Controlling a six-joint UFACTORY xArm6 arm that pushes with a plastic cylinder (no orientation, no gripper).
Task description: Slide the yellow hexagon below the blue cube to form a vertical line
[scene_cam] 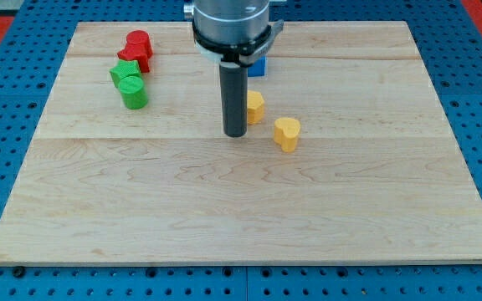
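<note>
Hiding half the yellow hexagon — my tip.

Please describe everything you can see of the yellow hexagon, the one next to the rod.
The yellow hexagon is a small, plain yellow block with angled sides, of a matte look. It lies flat on the wooden board, a little above the board's middle. My tip stands just at its left, and the rod hides its left edge, so contact cannot be confirmed. The blue cube lies above it, apart from it. A yellow heart-like block lies to its lower right, not touching it.
</note>
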